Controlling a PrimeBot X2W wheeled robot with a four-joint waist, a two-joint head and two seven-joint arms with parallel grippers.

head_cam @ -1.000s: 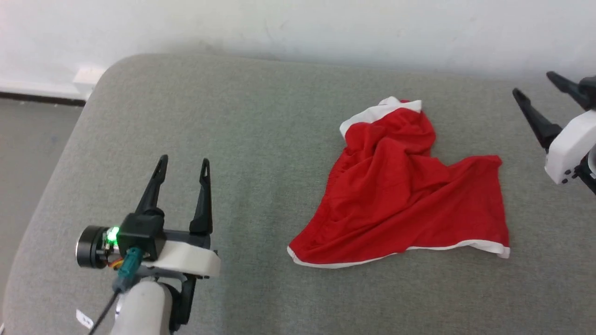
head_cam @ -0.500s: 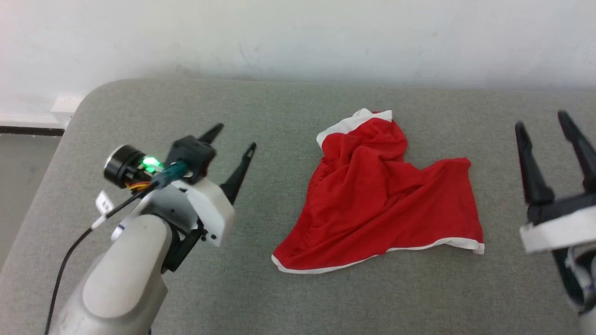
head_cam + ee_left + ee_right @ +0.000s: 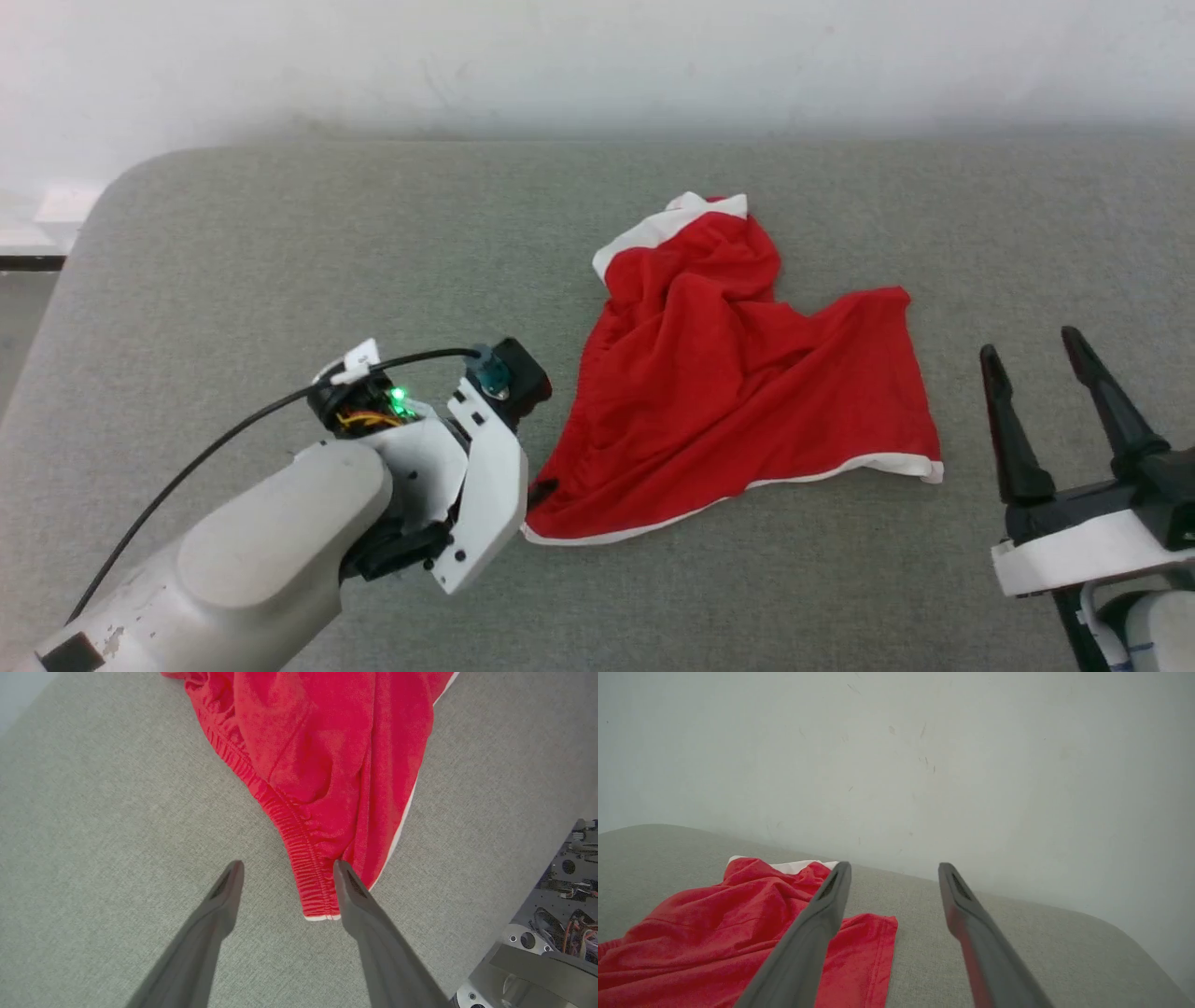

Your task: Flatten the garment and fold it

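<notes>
The garment (image 3: 738, 373), red shorts with white trim, lies crumpled on the grey padded surface (image 3: 280, 261). My left gripper (image 3: 287, 868) points down at its near-left corner, jaws open. In the left wrist view the gathered red waistband edge (image 3: 310, 877) lies between the two fingers, beside the right finger (image 3: 355, 896). In the head view one dark fingertip (image 3: 541, 488) peeks out by that corner. My right gripper (image 3: 1029, 345) stands open to the right of the garment, apart from it, fingers pointing toward the wall. The right wrist view shows the garment (image 3: 714, 933) at the lower left.
A white wall (image 3: 597, 56) runs along the far edge of the grey surface. The surface's rounded corner and the floor (image 3: 19, 289) are at the far left. Robot base parts (image 3: 560, 896) show at the right of the left wrist view.
The head camera has shifted. My left gripper swung right and tipped down toward the garment's near-left corner. My right gripper moved back from the wall. The garment lies as before.
</notes>
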